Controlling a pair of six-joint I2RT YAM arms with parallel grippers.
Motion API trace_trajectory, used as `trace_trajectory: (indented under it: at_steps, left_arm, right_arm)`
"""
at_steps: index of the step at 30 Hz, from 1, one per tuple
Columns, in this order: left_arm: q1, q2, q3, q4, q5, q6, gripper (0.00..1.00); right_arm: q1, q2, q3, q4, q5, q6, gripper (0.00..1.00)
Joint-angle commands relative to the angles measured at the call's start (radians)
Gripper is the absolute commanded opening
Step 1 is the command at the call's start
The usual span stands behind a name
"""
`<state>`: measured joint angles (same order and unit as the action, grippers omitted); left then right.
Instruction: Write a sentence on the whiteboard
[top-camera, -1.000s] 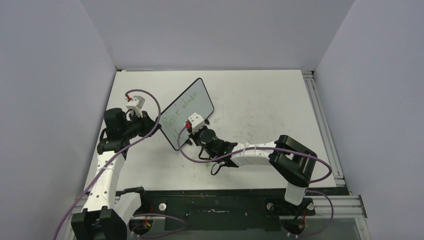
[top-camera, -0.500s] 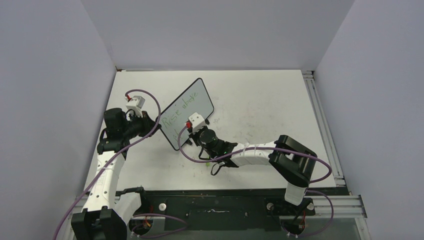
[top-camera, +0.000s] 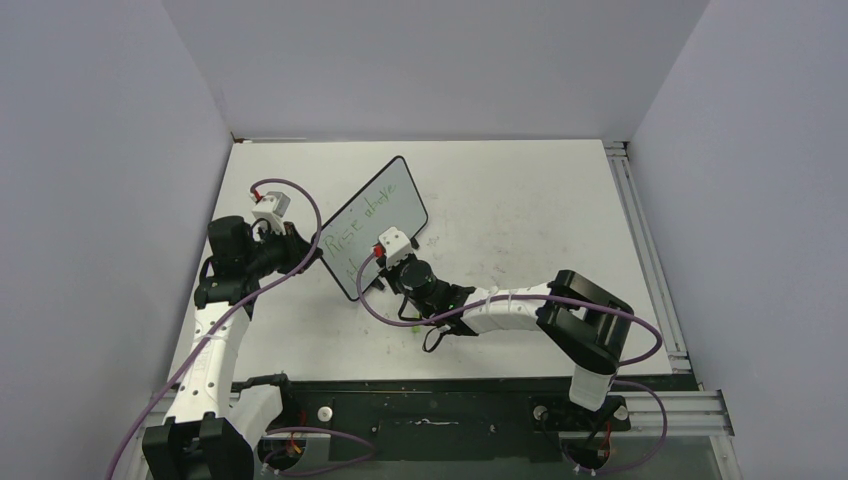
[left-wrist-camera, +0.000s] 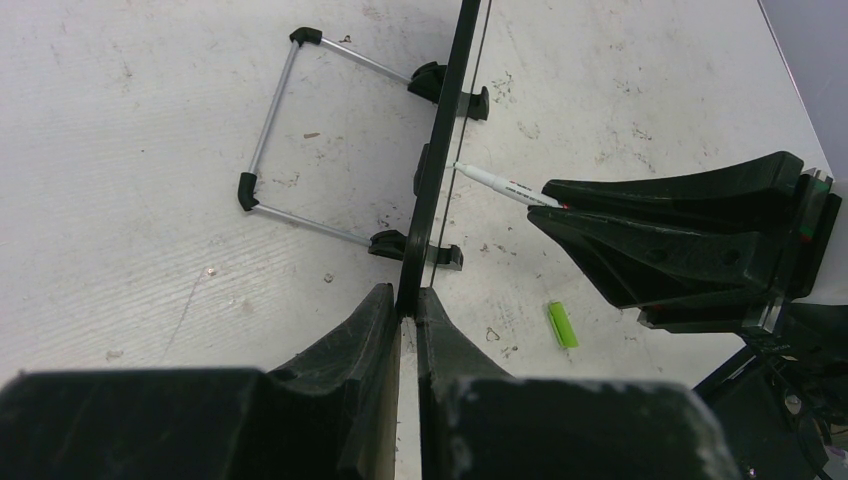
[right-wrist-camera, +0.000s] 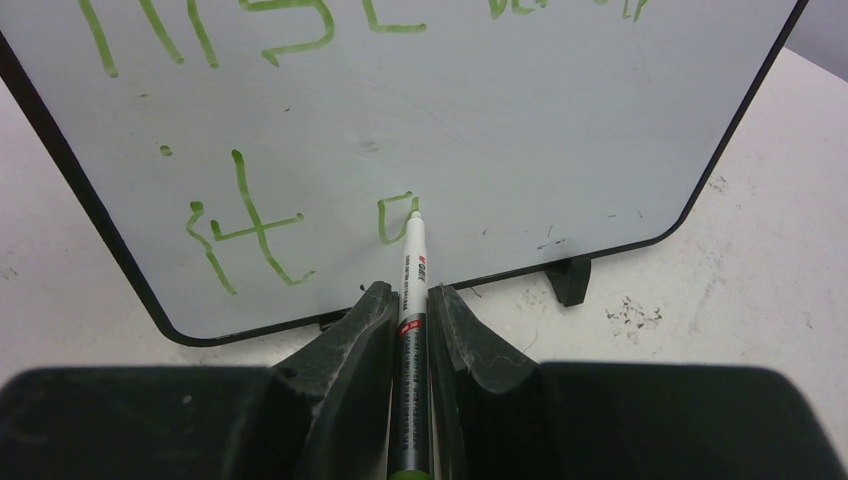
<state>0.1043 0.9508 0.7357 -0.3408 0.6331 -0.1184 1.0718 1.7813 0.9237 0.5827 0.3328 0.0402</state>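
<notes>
Green sentence (right-wrist-camera: 256, 228), two lines, one whiteboard (right-wrist-camera: 500, 130). Left gripper (left-wrist-camera: 407, 320) clamps its edge; right gripper (right-wrist-camera: 412, 300) pinches one marker (right-wrist-camera: 413, 250). Nothing visibly moved since earlier.

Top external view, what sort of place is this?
Probably a robotics lab test cell: plain partition walls box in a scuffed white tabletop, edged by aluminium rails, with the left arm and right arm bolted on.

Both jaws clamped — left arm (top-camera: 208, 352), right arm (top-camera: 508, 311) extended.

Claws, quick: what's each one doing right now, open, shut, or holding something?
Left claw: shut on the whiteboard's edge.
Right claw: shut on the marker, tip at the whiteboard.
</notes>
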Motion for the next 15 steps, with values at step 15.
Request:
trace_trajectory:
  at_steps: [15]
  left_arm:
    - [-0.005,-0.009,0.039,0.026,0.032,-0.009,0.0]
  right_arm:
    - [-0.013,0.038,-0.002,0.046,0.013,0.019,0.05]
